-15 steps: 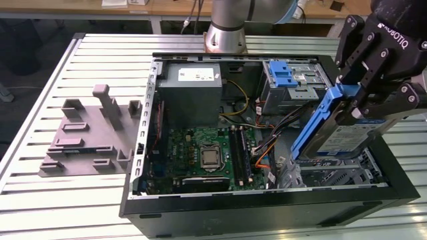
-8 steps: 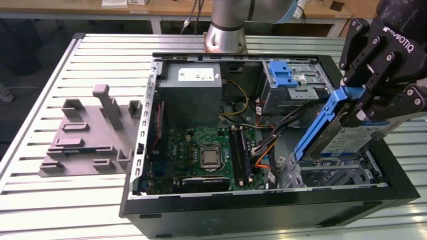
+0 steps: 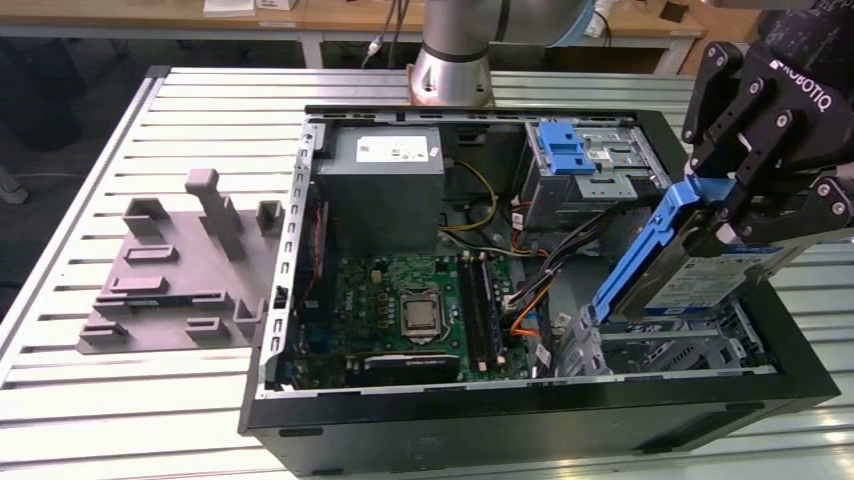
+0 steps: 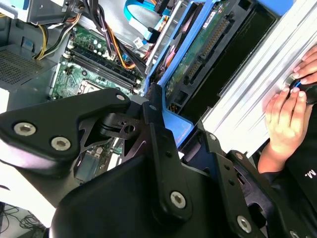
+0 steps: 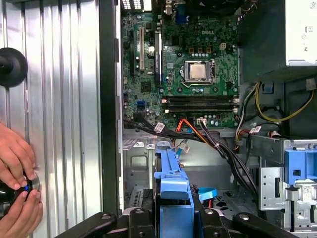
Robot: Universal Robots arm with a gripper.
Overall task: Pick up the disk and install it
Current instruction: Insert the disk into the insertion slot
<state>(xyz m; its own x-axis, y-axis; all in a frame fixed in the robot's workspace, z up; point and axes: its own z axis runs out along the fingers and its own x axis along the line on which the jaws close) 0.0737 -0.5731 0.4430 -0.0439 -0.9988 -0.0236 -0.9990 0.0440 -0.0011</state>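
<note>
Disk held tilted over the open case, at the exterior view's right.

Slatted bench [image 3: 80, 400] carries the open computer case [image 3: 534, 420], with a grey fixture [image 3: 174, 270] beside it at the exterior view's left. Inside are the power supply [image 3: 387, 190] far and the motherboard [image 3: 414, 300] near. A cable bundle [image 3: 587, 235] crowds the disk's low end. Disk [image 3: 694, 280]: long axis steeply sloped, low end at the drive bay [image 3: 681, 345], high end pinched by the end effector [image 3: 747, 225]. A person's hands [image 5: 17, 173] rest on the bench.
</note>
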